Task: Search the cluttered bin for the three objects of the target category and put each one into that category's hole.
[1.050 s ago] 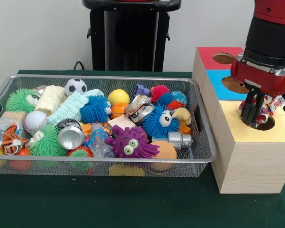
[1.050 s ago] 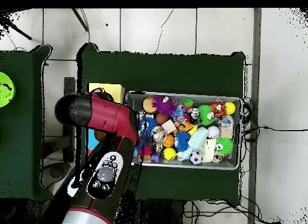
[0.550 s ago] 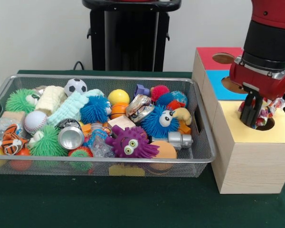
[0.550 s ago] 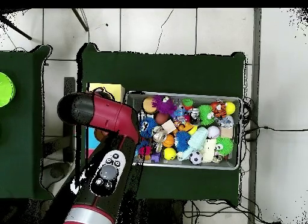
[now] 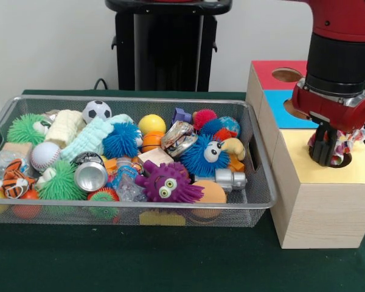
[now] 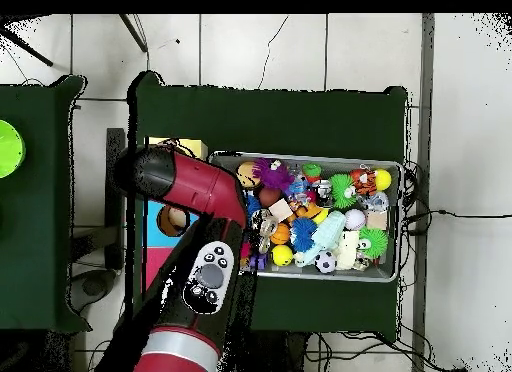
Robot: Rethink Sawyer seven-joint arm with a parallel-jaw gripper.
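My gripper (image 5: 324, 155) hangs over the round hole in the yellow top of the wooden box (image 5: 319, 201), right of the bin. A crinkled, multicoloured wrapper (image 5: 344, 143) sits at the hole's rim, against the gripper's right side. Whether the gripper holds it does not show. The box's blue section (image 5: 280, 109) and red section (image 5: 274, 70) lie further back, each with a hole. The wire-mesh bin (image 5: 140, 100) is packed with toys, balls and cans. In the overhead view my arm (image 6: 190, 188) covers the gripper and most of the box (image 6: 178, 146).
The bin (image 6: 392, 168) holds a purple fuzzy monster (image 5: 167, 182), a blue fuzzy monster (image 5: 204, 155), a silver can (image 5: 90, 175), a soccer ball (image 5: 97, 111), a baseball (image 5: 44, 155) and green spiky balls (image 5: 25, 128). A black stand (image 5: 164, 45) rises behind the bin.
The arm has tilted and shifted slightly left over the yellow hole. In the overhead view its elbow swung toward the bin. The wrapper sits a little lower at the hole.
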